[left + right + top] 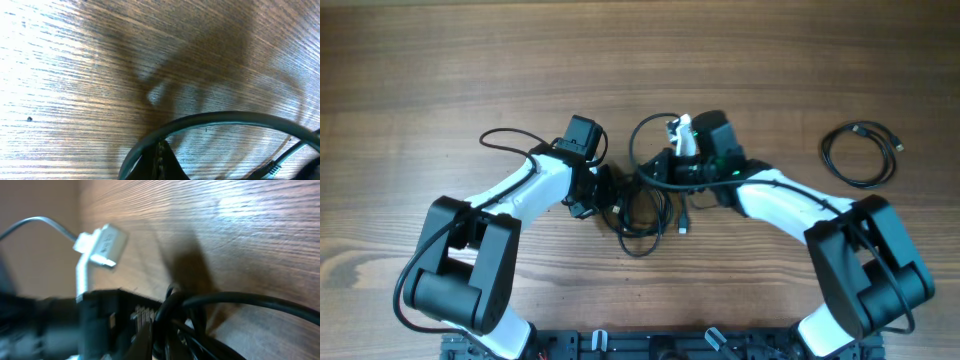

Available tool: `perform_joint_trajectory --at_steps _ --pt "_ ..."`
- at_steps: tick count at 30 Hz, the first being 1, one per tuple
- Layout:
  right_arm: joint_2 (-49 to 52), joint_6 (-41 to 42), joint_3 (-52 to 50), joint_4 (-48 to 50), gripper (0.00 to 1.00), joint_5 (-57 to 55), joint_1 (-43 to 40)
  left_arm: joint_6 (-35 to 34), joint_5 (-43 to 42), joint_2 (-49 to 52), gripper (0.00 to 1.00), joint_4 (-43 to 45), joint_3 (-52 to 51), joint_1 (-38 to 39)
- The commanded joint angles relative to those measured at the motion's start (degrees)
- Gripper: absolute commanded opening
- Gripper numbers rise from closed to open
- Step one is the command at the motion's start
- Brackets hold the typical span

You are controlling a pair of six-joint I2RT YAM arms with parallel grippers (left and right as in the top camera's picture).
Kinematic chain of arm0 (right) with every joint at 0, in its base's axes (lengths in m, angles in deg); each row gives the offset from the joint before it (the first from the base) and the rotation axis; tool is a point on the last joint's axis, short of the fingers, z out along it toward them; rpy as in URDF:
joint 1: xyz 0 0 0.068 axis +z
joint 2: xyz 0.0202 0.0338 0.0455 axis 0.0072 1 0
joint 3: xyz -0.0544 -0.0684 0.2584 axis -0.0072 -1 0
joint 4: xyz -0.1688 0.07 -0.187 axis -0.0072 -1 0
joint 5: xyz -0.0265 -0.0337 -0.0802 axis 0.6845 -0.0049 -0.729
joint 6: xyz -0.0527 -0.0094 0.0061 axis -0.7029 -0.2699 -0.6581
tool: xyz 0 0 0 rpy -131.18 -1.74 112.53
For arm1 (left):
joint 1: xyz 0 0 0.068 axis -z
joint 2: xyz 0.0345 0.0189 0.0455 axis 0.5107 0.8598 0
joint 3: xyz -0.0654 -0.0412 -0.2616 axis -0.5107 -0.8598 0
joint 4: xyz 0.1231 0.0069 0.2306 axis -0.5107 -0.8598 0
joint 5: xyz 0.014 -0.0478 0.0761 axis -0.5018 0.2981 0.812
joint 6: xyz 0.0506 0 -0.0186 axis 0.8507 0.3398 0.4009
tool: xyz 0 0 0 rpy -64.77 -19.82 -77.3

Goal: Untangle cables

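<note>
A tangle of thin black cables (642, 215) lies at mid-table between my two grippers. My left gripper (610, 192) is at its left edge. In the left wrist view that gripper (162, 157) is shut, and a black cable (225, 119) arcs across its tips without being pinched. My right gripper (658, 172) is at the tangle's upper right. In the right wrist view the right gripper (155, 325) is shut with a black cable (240, 300) at its fingertips. A white-mounted camera (102, 244) on a thin lead sticks up beside the right wrist (682, 133).
A separate black cable coil (860, 152) lies on the wood table (640, 60) at the right, apart from the tangle. A thin black wire loop (505, 138) curls beside the left arm. Both arm bases stand at the near edge.
</note>
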Motion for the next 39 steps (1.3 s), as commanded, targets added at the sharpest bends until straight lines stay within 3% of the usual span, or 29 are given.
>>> perform_joint_trajectory --at_steps 1,4,10,14,18,21,26,30,32,34,37,39 --pt "-1.49 -6.67 0.2 -0.35 0.04 16.35 -3.85 -0.57 6.69 2.62 0.04 -0.24 -2.21 0.15" --pt "-1.49 -12.39 0.17 -5.46 0.04 19.34 -7.45 -1.53 8.11 2.62 0.04 -0.24 -2.69 0.15" --pt "-1.49 -22.38 0.13 -18.58 0.04 9.51 -14.49 -5.84 11.61 2.62 0.04 1.44 -5.95 0.11" --pt "-1.46 -23.23 0.13 -23.65 0.04 1.51 -16.31 -6.88 11.8 2.62 0.04 1.49 -6.12 0.0" --pt "-1.4 -23.21 -0.94 -24.9 0.04 0.83 -14.67 -6.19 11.04 2.47 0.04 1.46 -5.77 -0.02" --pt "-1.4 -21.38 -1.03 -24.72 0.04 1.33 -13.97 -0.79 9.77 0.55 0.04 -1.57 -2.43 -0.02" --pt "-1.4 -20.22 -1.03 -18.88 0.04 14.51 -12.24 5.49 7.41 -7.69 0.08 -5.46 4.31 0.13" --pt "-1.4 -18.86 -1.03 -13.46 0.04 20.44 -9.97 9.31 7.23 -11.82 0.29 -3.69 5.03 0.15" --pt "-1.4 -18.67 -1.03 -11.13 0.04 21.07 -8.81 14.69 5.55 -11.91 0.4 -3.37 5.11 0.15" --pt "-1.38 -18.08 -1.03 -9.42 0.04 21.11 -7.65 21.68 -0.02 -11.91 0.44 -3.28 5.11 0.15" --pt "-1.38 -15.54 -1.03 -6.62 0.04 23.45 -6.19 31.41 -6.03 -11.67 0.39 -3.32 5.09 0.52" --pt "-1.38 -14.01 -1.03 -3.43 0.04 27.3 -5.53 32.72 -5.9 -11.32 0.34 -3.34 5.09 0.92"
